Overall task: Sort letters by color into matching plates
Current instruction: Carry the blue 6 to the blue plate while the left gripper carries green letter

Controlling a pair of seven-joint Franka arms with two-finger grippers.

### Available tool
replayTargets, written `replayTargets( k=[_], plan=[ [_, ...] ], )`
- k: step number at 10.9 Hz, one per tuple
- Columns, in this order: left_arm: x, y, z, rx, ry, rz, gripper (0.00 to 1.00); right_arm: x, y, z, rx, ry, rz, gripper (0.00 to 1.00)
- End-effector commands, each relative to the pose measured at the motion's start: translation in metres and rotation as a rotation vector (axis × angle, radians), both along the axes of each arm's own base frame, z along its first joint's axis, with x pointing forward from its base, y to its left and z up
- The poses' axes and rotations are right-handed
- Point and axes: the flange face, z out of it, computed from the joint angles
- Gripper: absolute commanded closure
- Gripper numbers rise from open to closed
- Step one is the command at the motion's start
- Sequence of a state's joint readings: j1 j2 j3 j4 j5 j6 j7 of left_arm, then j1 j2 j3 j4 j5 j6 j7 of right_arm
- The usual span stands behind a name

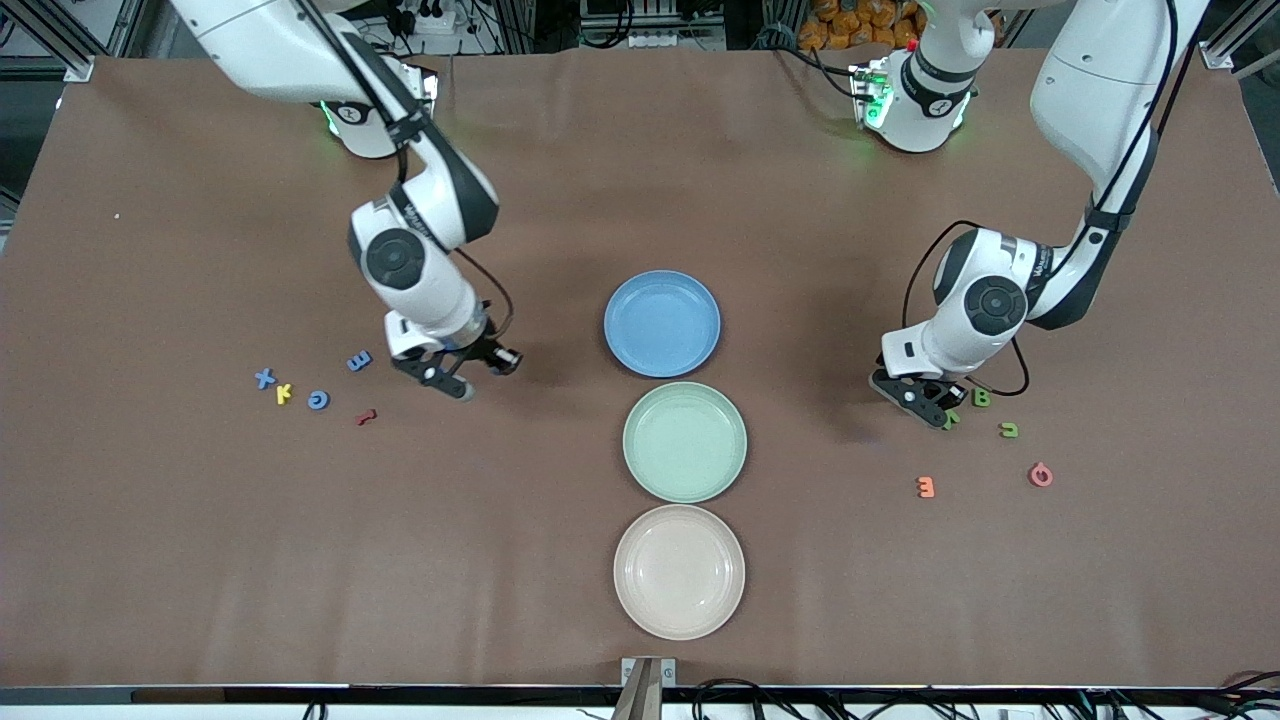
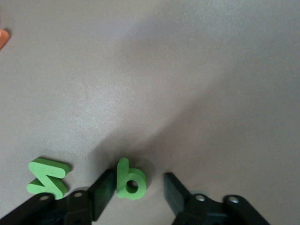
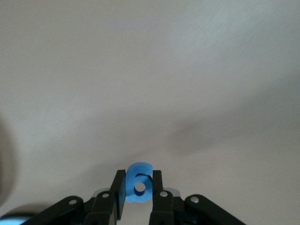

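Two grippers are working at once: the right gripper (image 3: 138,190), lifted over bare table short of the blue plate (image 1: 662,322), is pinching a blue letter (image 3: 138,187) needing a level carry, while the left gripper (image 2: 138,190), fingers parted, is straddling a green letter (image 2: 130,180) it should centre before squeezing.

Three plates (image 1: 662,323) line the table's middle, letters (image 1: 318,400) scattered toward each arm's end.

No readable labels/brands; only shapes: blue "6" (image 3: 139,187), green "b" (image 2: 130,179), blue "X" (image 1: 264,378).
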State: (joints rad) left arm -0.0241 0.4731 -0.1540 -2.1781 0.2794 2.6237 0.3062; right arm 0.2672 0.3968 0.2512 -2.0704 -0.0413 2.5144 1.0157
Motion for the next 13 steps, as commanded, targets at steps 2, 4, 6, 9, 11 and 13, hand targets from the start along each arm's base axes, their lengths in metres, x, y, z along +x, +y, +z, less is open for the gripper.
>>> replayTargets(
  k=[2,4,6,9,11,13],
  plan=[
    [-0.004,-0.011,-0.009,-0.001,0.002,0.046,1.00,-0.036,0.128,0.017,0.069,-0.008,-0.150,1.00],
    [-0.001,-0.014,-0.004,-0.004,-0.010,0.065,1.00,-0.063,0.183,0.015,0.093,-0.001,-0.169,1.00],
    [0.010,-0.037,0.014,-0.033,-0.050,0.123,1.00,-0.090,0.218,0.002,0.090,0.017,-0.181,1.00],
    [0.022,-0.077,0.034,-0.084,-0.092,0.242,1.00,-0.106,0.228,-0.017,0.070,0.040,-0.172,0.74],
    [0.030,-0.113,0.044,-0.146,-0.104,0.345,1.00,-0.105,0.228,-0.019,0.068,0.040,-0.171,0.33],
    [0.036,-0.166,0.051,-0.222,-0.097,0.464,1.00,-0.095,0.221,-0.013,0.058,0.018,-0.165,0.18]
  ],
)
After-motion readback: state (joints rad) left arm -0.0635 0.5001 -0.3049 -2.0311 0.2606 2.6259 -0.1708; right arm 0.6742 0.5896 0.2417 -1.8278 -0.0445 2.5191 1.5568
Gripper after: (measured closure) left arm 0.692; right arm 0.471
